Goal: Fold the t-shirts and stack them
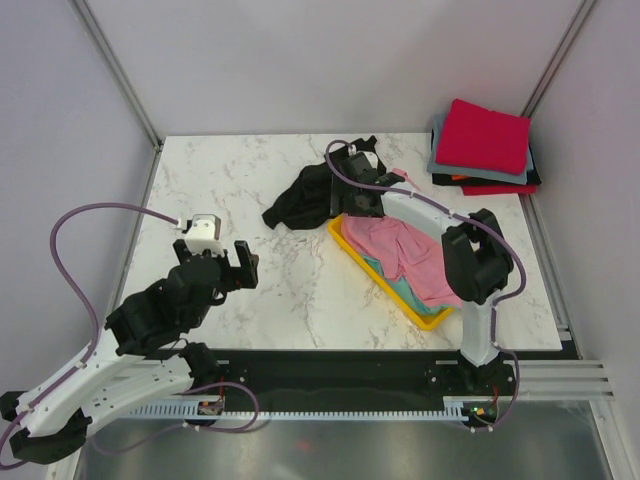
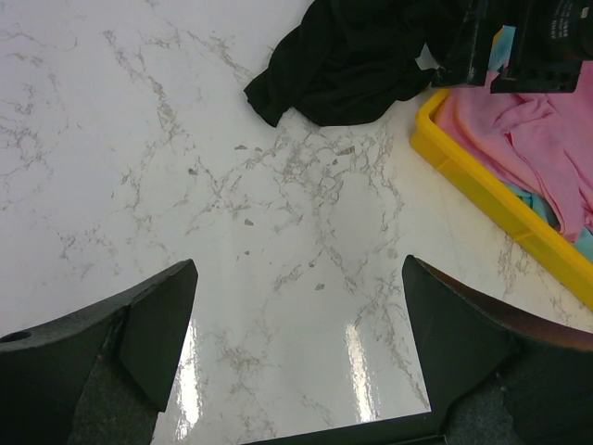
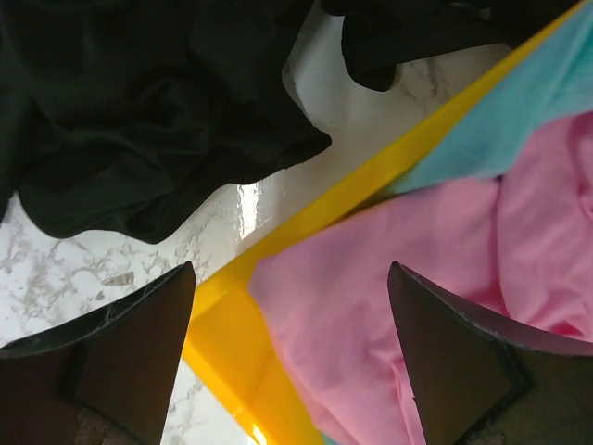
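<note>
The black tee [image 1: 305, 195] lies crumpled on the table [image 1: 220, 180], touching the far end of the tray [image 1: 430, 322] — a pink tee [image 1: 405, 250] over a teal tee [image 1: 390, 283] inside. The right gripper [image 3: 291, 273] hovers at that tray edge, fingers spread, empty. The left gripper [image 2: 298, 269] — fingers also spread — hangs over bare marble. A red tee [image 1: 483, 135] tops the folded stack at the far right.
</note>
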`<state>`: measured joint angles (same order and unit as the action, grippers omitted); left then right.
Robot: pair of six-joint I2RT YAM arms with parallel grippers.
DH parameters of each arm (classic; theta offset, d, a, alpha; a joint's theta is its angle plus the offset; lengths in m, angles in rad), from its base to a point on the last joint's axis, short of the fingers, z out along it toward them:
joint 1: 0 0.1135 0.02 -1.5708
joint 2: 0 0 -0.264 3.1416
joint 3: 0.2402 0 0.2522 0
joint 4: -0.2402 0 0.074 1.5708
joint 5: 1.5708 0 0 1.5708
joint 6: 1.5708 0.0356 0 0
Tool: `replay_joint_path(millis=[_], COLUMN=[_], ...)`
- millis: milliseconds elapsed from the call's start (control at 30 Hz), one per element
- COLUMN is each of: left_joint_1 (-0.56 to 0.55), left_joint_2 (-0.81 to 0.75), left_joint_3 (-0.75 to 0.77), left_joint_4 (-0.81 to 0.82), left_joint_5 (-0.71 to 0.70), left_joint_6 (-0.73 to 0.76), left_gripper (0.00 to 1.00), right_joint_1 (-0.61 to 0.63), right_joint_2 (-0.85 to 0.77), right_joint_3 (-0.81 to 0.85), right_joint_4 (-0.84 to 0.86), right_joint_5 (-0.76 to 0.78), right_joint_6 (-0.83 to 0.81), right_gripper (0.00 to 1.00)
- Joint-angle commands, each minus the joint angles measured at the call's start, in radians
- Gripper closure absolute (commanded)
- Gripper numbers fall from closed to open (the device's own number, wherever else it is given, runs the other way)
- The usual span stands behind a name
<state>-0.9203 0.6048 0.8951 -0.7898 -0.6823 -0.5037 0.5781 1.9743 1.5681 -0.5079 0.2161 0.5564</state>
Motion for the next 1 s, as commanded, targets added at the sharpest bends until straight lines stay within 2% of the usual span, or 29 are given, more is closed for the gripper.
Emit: replay_joint_path(millis=[0, 67, 167, 200, 233, 267, 367, 400, 467, 600, 667, 700, 833, 967], left_joint_1=[0.006, 0.006, 0.005, 0.005, 0.005, 0.006, 0.005, 0.006, 0.005, 0.006, 0.006, 0.008, 0.006, 0.008], left_joint_2=[-0.004, 0.0, 0.012, 0.022, 0.029, 0.032, 0.047, 0.052, 0.069, 0.136, 0.197, 0.22, 0.273, 0.277], left_joint_3=[-0.001, -0.002, 0.001, 0.002, 0.004, 0.004, 0.001, 0.002, 0.004, 0.027, 0.041, 0.06, 0.087, 0.085], left_joint_4=[0.018, 0.018, 0.018, 0.018, 0.018, 0.018, 0.018, 0.02, 0.021, 0.056, 0.086, 0.09, 0.116, 0.129], left_joint_5=[-0.046, -0.048, -0.052, -0.056, -0.056, -0.056, -0.056, -0.054, -0.054, -0.034, -0.014, -0.008, 0.001, 0.003], left_joint_6=[-0.007, -0.007, -0.006, -0.004, -0.002, -0.001, -0.001, 0.001, 0.001, 0.01, 0.014, 0.013, 0.028, 0.039], left_gripper=[0.0, 0.0, 0.0, 0.0, 0.0, 0.0, 0.0, 0.0, 0.0, 0.0, 0.0, 0.0, 0.0, 0.0], right_joint_1=[-0.001, -0.003, -0.009, -0.014, -0.018, -0.033, -0.079, -0.092, -0.135, -0.224, -0.291, -0.305, -0.308, -0.293], right_joint_2=[0.034, 0.066, 0.09, 0.093, 0.092, 0.075, -0.009, -0.037, -0.118, -0.236, -0.311, -0.339, -0.48, -0.61], right_joint_3=[0.064, 0.058, 0.032, 0.021, 0.012, -0.021, -0.147, -0.184, -0.274, -0.388, -0.458, -0.486, -0.608, -0.799], right_joint_4=[0.017, 0.019, 0.049, 0.051, 0.051, 0.052, 0.098, 0.111, 0.127, 0.12, 0.108, 0.115, 0.111, 0.137], right_joint_5=[0.0, 0.015, 0.022, 0.025, 0.04, 0.048, 0.071, 0.081, 0.104, 0.153, 0.172, 0.157, 0.086, 0.048], right_joint_6=[-0.039, -0.039, -0.032, -0.03, -0.029, -0.029, -0.036, -0.044, -0.075, -0.119, -0.078, -0.073, 0.006, 0.071], right_gripper=[0.1, 0.12, 0.19, 0.31, 0.39, 0.55, 0.75, 0.77, 0.9, 0.92, 1.0, 1.0, 1.0, 1.0])
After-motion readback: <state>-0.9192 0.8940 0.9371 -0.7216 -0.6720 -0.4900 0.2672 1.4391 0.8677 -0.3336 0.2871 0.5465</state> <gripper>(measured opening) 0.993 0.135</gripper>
